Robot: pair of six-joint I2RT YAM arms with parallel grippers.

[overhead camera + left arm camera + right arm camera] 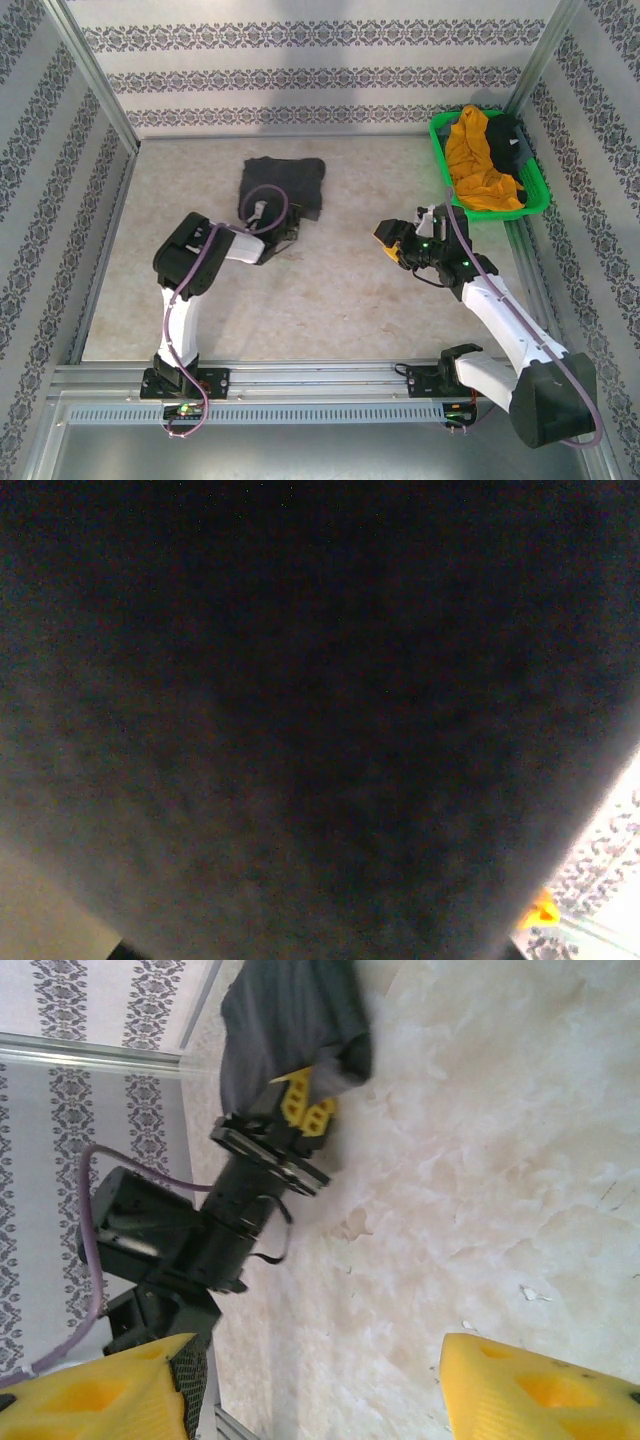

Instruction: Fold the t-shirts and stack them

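Note:
A dark charcoal grey t-shirt [283, 186] lies folded into a rough square at the middle back of the table. My left gripper [284, 234] sits at its near edge, shut on the cloth. In the right wrist view the left gripper's yellow fingers [303, 1110] are tucked under the shirt's hem [285, 1020]. Dark fabric [300, 700] covers the left wrist view. My right gripper [400, 246] hovers open over bare table to the right, holding nothing, with its yellow fingertips [540, 1390] wide apart. A mustard-orange t-shirt [474, 152] and a black t-shirt [508, 140] lie crumpled in the basket.
The green plastic basket [441, 131] stands at the back right corner, partly over the table's edge. Patterned walls with metal frame posts [95, 95] close in the left, back and right sides. A metal rail [320, 375] runs along the near edge by the arm bases.

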